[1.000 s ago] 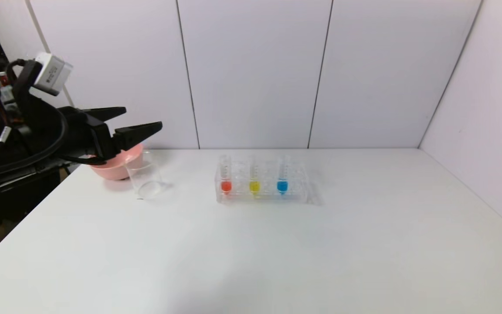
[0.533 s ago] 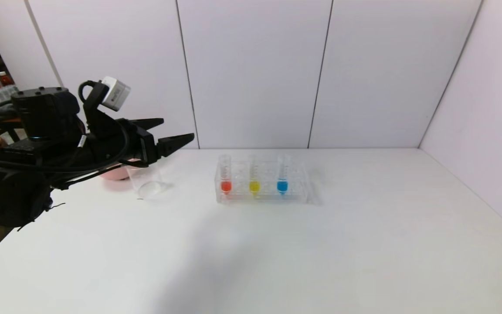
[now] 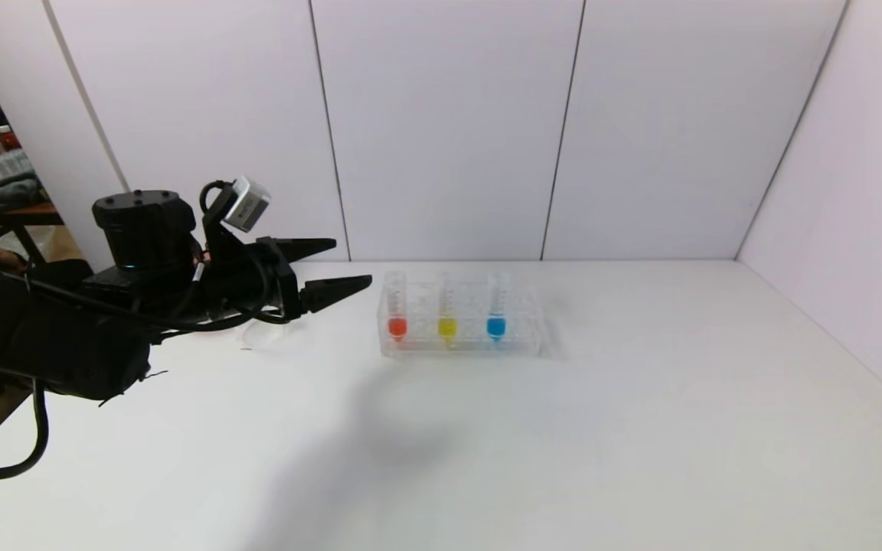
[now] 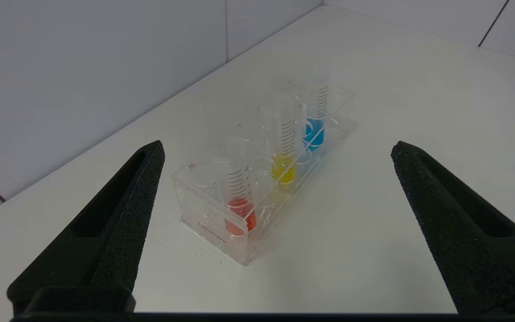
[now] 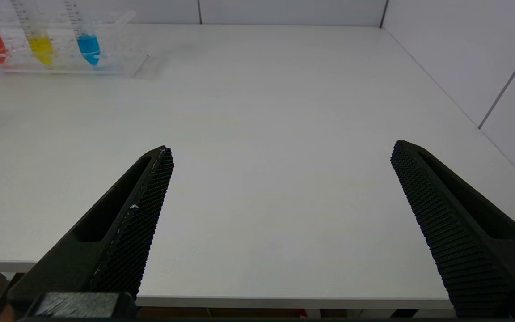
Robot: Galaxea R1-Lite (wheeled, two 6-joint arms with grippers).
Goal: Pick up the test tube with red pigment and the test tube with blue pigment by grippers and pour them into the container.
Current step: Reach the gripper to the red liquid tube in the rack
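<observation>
White tabletop (image 3: 640, 428) filling the head view, with walls behind. Black left arm reaching in from 9 o'clock, left gripper (image 3: 343, 266) hovering above the tabletop with jaws spread wide, grasping nothing, tips aimed toward 3 o'clock at the rack's near end and just short of it. Clear tube rack (image 3: 514, 344) near the centre of the view, three upright tubes in one row. Container (image 3: 263, 330) at 9 o'clock of the rack, mostly hidden behind the left gripper, only its clear base showing. Right gripper (image 5: 280, 154) seen only from its own wrist camera, jaws wide apart and empty, raised near the tabletop's front edge, well apart from the rack. Test tube with red pigment (image 3: 396, 317) at the rack's 9 o'clock end, nearest the left gripper. Yellow tube (image 3: 447, 320) in the middle slot. Test tube with blue pigment (image 3: 495, 317) toward the 3 o'clock end, standing in the rack, untouched.
</observation>
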